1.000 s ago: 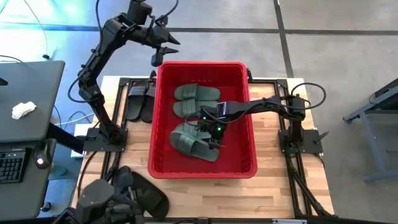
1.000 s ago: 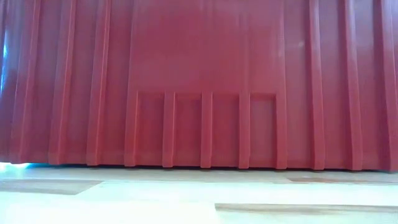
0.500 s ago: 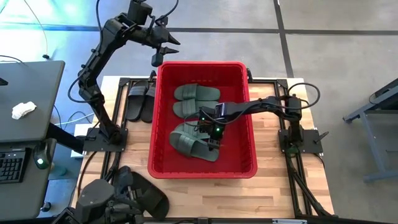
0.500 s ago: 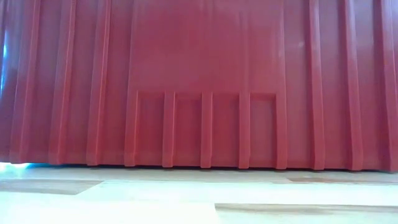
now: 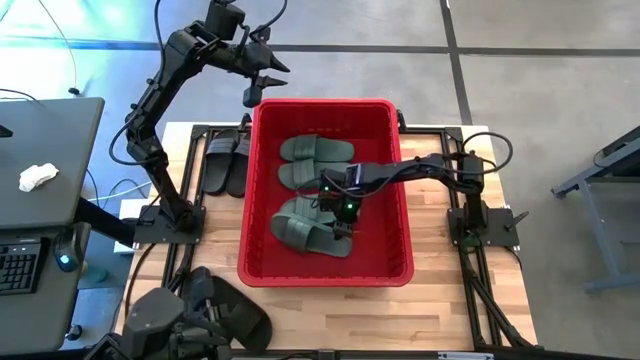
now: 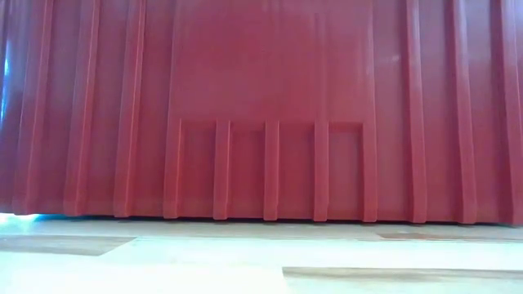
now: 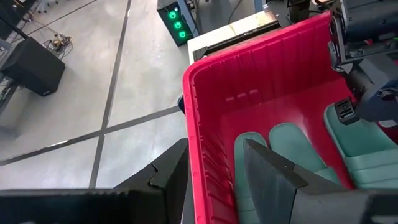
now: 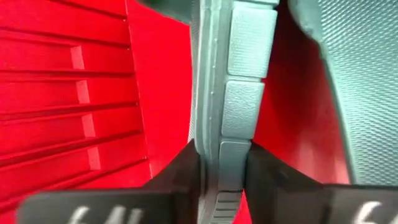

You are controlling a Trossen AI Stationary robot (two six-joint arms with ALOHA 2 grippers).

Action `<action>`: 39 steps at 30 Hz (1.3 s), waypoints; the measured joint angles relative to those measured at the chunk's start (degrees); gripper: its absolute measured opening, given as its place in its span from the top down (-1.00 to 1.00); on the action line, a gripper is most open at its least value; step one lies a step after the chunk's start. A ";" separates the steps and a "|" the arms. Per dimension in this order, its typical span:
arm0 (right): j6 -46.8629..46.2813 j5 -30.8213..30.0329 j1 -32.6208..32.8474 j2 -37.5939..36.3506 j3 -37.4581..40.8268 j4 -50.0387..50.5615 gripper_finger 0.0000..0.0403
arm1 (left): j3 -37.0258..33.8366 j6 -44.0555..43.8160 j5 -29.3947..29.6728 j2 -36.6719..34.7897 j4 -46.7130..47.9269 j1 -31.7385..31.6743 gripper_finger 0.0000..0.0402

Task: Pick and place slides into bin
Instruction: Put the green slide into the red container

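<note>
Your right pincer (image 5: 343, 224) sits low inside the bin (image 5: 262, 180), clamped on the edge of a green slide (image 5: 312, 234) at six o'clock; next, spread it and lift clear, while your left pincer (image 5: 262, 85) waits narrowly parted at eleven.

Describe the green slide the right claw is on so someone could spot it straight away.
Find the red bin in the middle of the table. The right claw reaches inside, its fingers either side of a green slide's edge. That slide lies crooked nearest the bin's front wall; the other green slides lie farther back.
</note>
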State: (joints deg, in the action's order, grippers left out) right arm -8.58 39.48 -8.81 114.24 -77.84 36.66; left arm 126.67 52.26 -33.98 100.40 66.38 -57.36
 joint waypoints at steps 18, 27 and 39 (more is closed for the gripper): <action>14.95 13.09 -5.43 -3.58 -0.43 12.52 0.85 | 0.00 1.60 0.48 0.00 1.52 0.00 0.31; 22.71 13.05 -4.90 -3.02 -3.12 19.60 0.85 | 0.00 1.72 0.58 0.00 1.11 0.00 0.31; 28.76 3.69 -3.38 3.09 -10.23 24.79 0.85 | 0.00 1.70 0.57 0.00 1.26 0.00 0.31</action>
State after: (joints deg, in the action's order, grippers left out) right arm 20.18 43.17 -12.19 117.33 -88.07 61.45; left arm 126.67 53.95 -33.41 100.40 67.64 -57.36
